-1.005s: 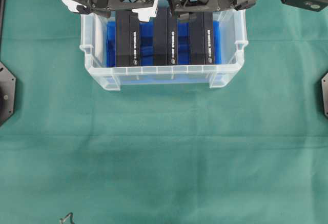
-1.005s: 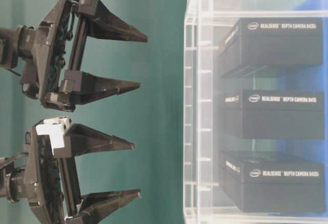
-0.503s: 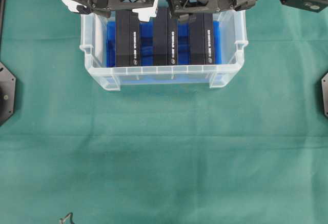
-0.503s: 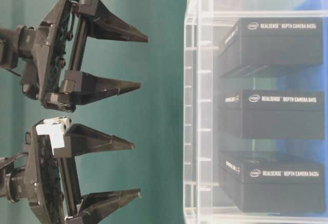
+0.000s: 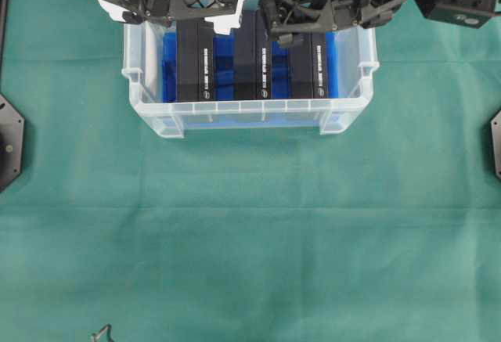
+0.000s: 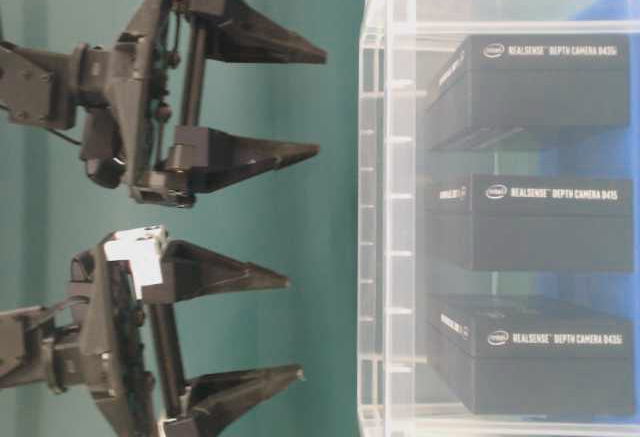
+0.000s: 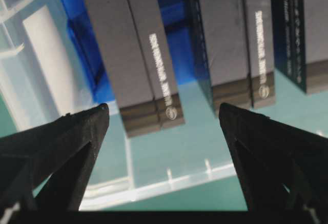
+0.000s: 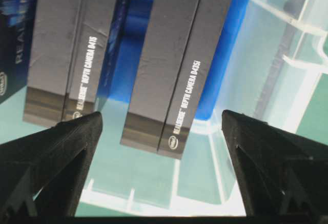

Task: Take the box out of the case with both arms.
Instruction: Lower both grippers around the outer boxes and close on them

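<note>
Clear case (image 5: 250, 109) holds three black RealSense boxes (image 5: 262, 64) on blue lining; table-level view shows left gripper (image 6: 275, 332) and right gripper (image 6: 305, 102) spread wide, empty, outside the case

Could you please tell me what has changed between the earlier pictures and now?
Both open grippers moved closer to the case in the table-level view: the left gripper a little, the right gripper more. Nothing was taken hold of. The three black boxes and the case stayed put.
</note>
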Motion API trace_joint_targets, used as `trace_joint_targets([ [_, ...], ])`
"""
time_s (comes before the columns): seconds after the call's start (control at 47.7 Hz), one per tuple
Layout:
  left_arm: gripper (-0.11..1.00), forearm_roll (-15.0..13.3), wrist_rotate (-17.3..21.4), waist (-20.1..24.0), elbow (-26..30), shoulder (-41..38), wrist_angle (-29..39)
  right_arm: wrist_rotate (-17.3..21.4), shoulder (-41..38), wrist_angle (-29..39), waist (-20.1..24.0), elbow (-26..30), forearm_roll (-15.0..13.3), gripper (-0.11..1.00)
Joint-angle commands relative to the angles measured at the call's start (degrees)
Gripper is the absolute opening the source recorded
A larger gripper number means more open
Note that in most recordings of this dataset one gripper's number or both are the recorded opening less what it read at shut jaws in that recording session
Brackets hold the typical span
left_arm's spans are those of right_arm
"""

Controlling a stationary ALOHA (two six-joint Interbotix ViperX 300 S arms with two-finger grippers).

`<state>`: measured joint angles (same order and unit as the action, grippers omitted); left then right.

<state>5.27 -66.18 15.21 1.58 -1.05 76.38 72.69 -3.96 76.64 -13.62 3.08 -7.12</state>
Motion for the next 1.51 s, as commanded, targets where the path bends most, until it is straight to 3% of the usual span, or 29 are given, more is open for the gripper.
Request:
trace_joint_targets([
  [0.0, 0.89, 0.62, -0.53, -0.18, -0.79, 1.05, -1.67, 0.53, 0.70, -2.02, 0.09, -0.70, -0.18, 0.94],
  [0.503, 0.89, 0.62, -1.41, 0.09, -9.05, 0.00, -9.23, 2.29, -1.05, -9.76, -0.09, -7.03, -0.35, 0.94],
  [0.984, 0.89, 0.62, -3.78, 0.18, -14.41, -2.20, -15.47, 2.29, -3.16, -12.57, -0.09, -10.90, -1.41, 0.94],
  [1.487, 0.89, 0.62, -3.87, 0.79, -15.56, -3.60, -16.70, 2.55, -3.25, -14.77, -0.26, -13.80, -0.97, 0.94],
])
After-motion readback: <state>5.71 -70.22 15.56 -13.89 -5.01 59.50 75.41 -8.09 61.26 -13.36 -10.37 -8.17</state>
